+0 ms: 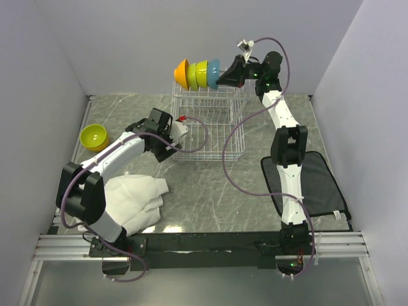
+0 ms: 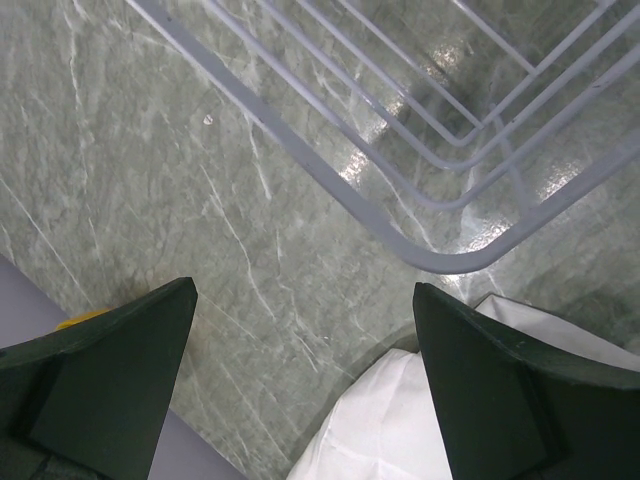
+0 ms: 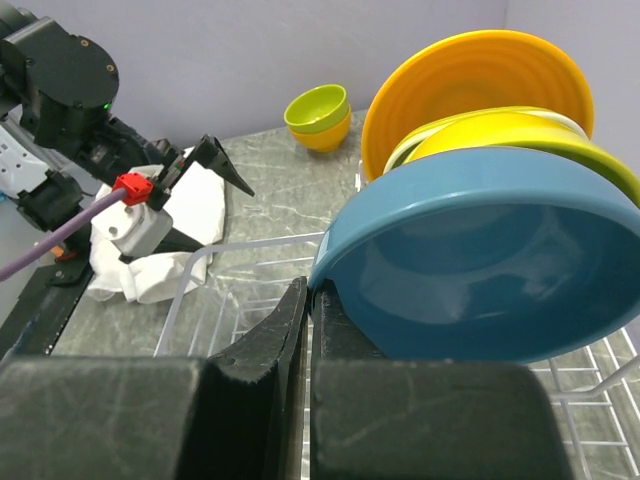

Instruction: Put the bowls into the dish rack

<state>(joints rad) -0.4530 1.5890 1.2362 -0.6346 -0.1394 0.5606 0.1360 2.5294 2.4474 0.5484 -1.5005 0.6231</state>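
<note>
The white wire dish rack stands mid-table. Four bowls stand on edge in a row on its raised back tier: orange, two lime and blue. My right gripper is at the blue bowl, shut on its rim; behind the blue bowl are the two lime bowls and the orange bowl. A lime bowl nested in an orange one sits at the table's far left. My left gripper hangs open and empty over the table beside the rack's near-left corner.
A crumpled white cloth lies near the left arm's base, and its edge lies under the left fingers. A black mat lies by the right arm. Grey walls close in the table on three sides.
</note>
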